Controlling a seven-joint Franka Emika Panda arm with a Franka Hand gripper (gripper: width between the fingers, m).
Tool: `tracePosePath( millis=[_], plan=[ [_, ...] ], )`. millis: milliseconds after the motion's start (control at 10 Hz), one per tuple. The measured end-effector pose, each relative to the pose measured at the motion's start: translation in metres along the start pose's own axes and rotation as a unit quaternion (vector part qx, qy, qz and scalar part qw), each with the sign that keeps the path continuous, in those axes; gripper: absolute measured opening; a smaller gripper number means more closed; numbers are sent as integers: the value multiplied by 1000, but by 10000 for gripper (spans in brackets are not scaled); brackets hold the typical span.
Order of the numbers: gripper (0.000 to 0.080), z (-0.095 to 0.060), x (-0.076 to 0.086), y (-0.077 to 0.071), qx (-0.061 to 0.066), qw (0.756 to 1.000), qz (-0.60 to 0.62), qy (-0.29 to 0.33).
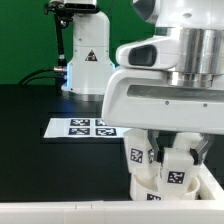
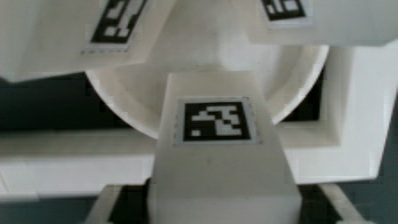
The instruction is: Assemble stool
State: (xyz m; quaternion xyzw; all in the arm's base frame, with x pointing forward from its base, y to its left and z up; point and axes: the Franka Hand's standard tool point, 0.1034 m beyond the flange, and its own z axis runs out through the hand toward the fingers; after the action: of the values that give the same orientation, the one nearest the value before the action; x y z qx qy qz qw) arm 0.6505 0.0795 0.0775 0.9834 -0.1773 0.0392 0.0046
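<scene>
A: How much room is there around the stool parts?

B: Little. The seat (image 1: pixel 160 188), a round flat white disc, sits at the near right of the black surface (image 1: pixel 40 110), close against the long white bar (image 1: pixel 60 212) that runs along the near edge. The near left part of the surface lies bare and open.

A: And the hand?

B: The hand (image 1: pixel 163 160) hangs straight above the seat, its bulky white body filling the upper right of the exterior view. Between its fingers stands a leg (image 2: pixel 217 130), and the wrist view shows the fingers (image 2: pixel 121 190) against its sides, so it is gripping that leg. The leg stands upright over the disc.

A: What are the pieces like?

B: Smooth matte white plastic. The leg is chunky, widening toward the camera, with a black-and-white square tag on its face. Two more tagged legs (image 2: pixel 134 30) show beyond it at the seat's rim; whether they are seated in sockets I cannot tell.

A: Anything else out there?

B: The marker board (image 1: pixel 82 128), thin and flat, lies left of the seat, just apart from it. Behind stands a white robot base (image 1: pixel 85 60) before a green wall (image 1: pixel 25 40).
</scene>
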Motion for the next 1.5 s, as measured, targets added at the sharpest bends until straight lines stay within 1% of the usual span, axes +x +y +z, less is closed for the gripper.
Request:
tracePosePath(
  millis=[100,200,300,500,600,700,800,1000,1200,1300,1400,1500],
  plan=[
    [334,0,4,3,0,1000,20,10],
    [334,0,4,-1,-2,999,17,28],
    [334,0,4,4,-4,998,65,25],
    [334,0,6,8,-5,993,119,26],
    [334,1,5,16,-6,974,227,23],
    [334,3,3,23,-5,945,325,23],
    [335,3,-1,30,-6,915,402,23],
    [335,3,-4,34,-11,886,462,20],
    [337,2,-8,36,-15,868,495,20],
    [337,2,-8,37,-16,865,502,19],
    [450,3,-8,37,-16,867,498,19],
    [450,1,-7,36,-13,870,493,19]
  ],
)
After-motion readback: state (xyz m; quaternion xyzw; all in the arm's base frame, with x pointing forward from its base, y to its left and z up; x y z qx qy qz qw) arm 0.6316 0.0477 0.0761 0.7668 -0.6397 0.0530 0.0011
